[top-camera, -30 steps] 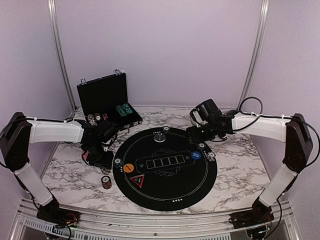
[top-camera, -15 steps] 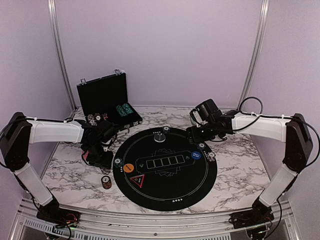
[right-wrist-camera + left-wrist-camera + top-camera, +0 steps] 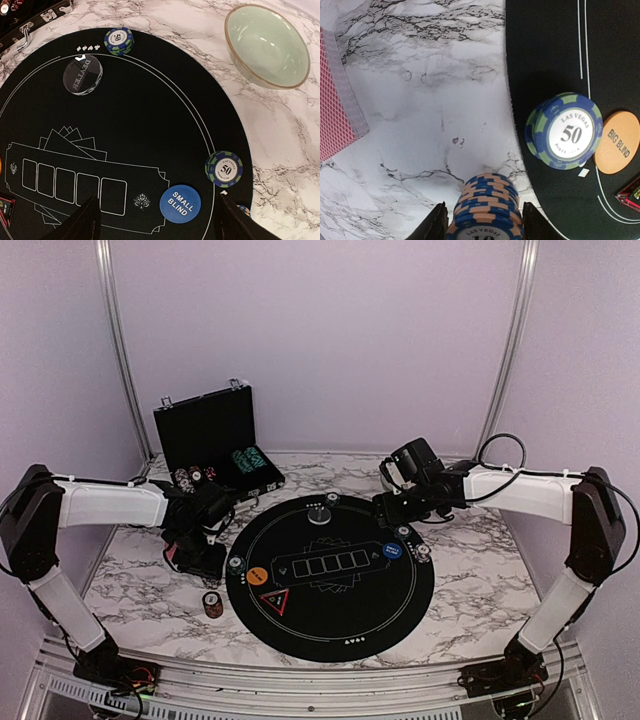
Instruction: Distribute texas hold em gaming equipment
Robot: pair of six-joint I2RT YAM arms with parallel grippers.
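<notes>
Between my left gripper's [image 3: 486,227] fingers stands a blue-and-orange chip stack [image 3: 487,202], with the jaws shut on it over the marble just left of the black mat [image 3: 545,50]. A green-and-blue 50 chip stack [image 3: 565,131] and the orange big blind disc [image 3: 617,142] lie on the mat's edge. Red-backed cards [image 3: 335,100] lie to the left. My right gripper [image 3: 160,227] hangs open above the mat, with nothing in it. Below it are the blue small blind disc [image 3: 180,204] and a 50 stack [image 3: 223,169]. The dealer disc [image 3: 82,74] and another 50 stack [image 3: 119,40] sit farther back.
The open black case [image 3: 210,435] with more chips stands at the back left. A pale green bowl [image 3: 266,45] sits on the marble right of the mat. One loose chip stack [image 3: 212,603] stands on the marble near the mat's front left. A red triangle marker [image 3: 275,600] lies on the mat.
My left gripper has stayed in place. The right arm has not moved.
</notes>
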